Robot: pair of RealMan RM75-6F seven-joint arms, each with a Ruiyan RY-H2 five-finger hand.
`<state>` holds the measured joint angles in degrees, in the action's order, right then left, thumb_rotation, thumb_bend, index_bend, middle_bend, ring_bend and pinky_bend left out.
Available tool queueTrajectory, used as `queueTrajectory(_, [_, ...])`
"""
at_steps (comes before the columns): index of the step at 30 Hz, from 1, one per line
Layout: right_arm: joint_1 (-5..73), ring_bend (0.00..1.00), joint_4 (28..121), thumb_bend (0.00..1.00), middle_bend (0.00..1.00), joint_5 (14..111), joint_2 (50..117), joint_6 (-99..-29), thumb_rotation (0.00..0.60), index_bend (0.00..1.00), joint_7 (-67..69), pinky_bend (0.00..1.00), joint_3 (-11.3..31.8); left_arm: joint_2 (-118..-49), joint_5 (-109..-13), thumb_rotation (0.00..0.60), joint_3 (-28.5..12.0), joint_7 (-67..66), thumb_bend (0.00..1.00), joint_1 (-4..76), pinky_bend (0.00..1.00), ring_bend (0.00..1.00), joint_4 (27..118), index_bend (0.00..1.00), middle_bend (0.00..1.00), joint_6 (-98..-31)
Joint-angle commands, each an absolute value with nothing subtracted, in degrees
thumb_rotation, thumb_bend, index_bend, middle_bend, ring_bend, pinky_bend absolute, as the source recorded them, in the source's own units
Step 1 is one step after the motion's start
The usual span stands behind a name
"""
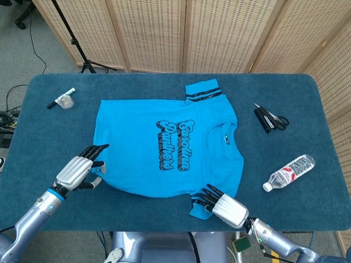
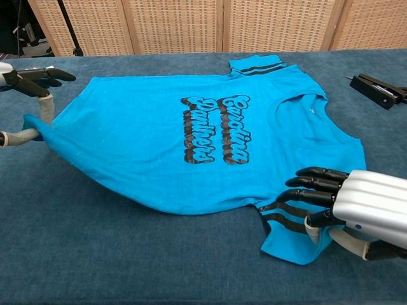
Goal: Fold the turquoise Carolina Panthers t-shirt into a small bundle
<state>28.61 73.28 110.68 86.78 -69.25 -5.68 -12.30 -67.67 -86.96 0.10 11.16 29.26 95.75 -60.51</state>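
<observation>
Both hands (image 1: 77, 172) (image 2: 356, 210) apparently pinching t-shirt (image 1: 164, 145) edges.

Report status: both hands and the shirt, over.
Left hand pinches shirt's hem corner. Right hand grips the near striped sleeve. T-shirt flat, unfolded. Scissors, water bottle off to the side.
</observation>
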Motion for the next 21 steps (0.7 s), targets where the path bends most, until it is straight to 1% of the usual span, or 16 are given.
queueTrajectory(1, [28.50,0.00,72.90,0.66,0.12,110.71,86.99,-69.87,0.600,0.55,-5.48,0.00,-12.15,-67.74,-86.88,0.600,0.11,11.47,0.44,29.25,0.00,0.00,95.53,0.80,0.00,-60.46])
queueTrajectory(3, [28.46,0.00,72.61,0.63,0.13,110.75,87.07,-70.25,0.600,0.58,-5.24,0.00,-12.09,-67.74,-86.91,0.600,0.11,11.72,0.44,29.21,0.00,0.00,95.39,0.80,0.00,-60.52])
queueTrajectory(7, [28.36,0.00,72.13,0.62,0.13,110.76,87.08,-70.91,0.600,0.61,-4.80,0.00,-12.05,-67.65,-87.03,0.600,0.12,12.36,0.44,29.14,0.00,0.00,95.11,0.80,0.00,-60.70])
queueTrajectory(21, [27.69,0.00,71.74,0.62,0.13,110.74,86.05,-74.02,0.600,0.61,-2.94,0.00,-11.76,-67.22,-88.12,0.600,0.37,13.55,0.44,28.68,0.00,0.00,94.95,0.80,0.00,-61.94])
